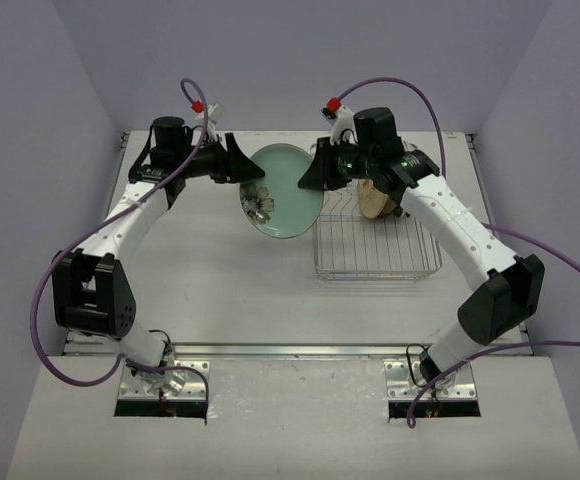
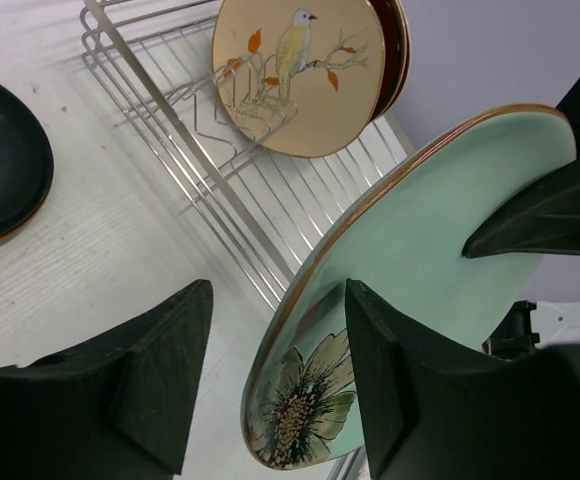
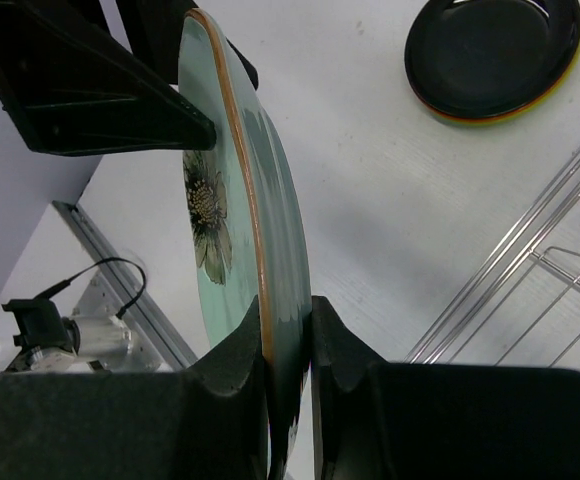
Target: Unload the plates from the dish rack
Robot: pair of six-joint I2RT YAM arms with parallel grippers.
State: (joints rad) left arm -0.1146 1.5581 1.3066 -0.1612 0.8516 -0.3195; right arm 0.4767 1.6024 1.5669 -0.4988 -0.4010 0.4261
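1. Right tool [image 3: 288,318], closest to its own lens: you have it clamped on the rim of the teal plate [image 3: 210,200], with one finger on each face.
2. Left tool [image 2: 280,295]: jaws spread wide. The plate's opposite rim sits in the gap. One finger meets the flowered face and the other stands apart from the plate.
3. Teal plate hangs on edge and tilted, between the two tools, held above the desk [image 1: 220,290] and just left of the dish rack [image 1: 375,250].
4. Dish rack: a cream bird plate [image 2: 300,70] stands upright in the far prongs, with a brown-rimmed plate [image 2: 398,50] close behind it.
5. Black plate [image 3: 495,50] tops a flat stack on the desk, well apart from the rack. An orange rim shows beneath it.
6. Room: bare desk lies below and nearward of the teal plate. The rack's raised rim is the nearest edge, on your right.
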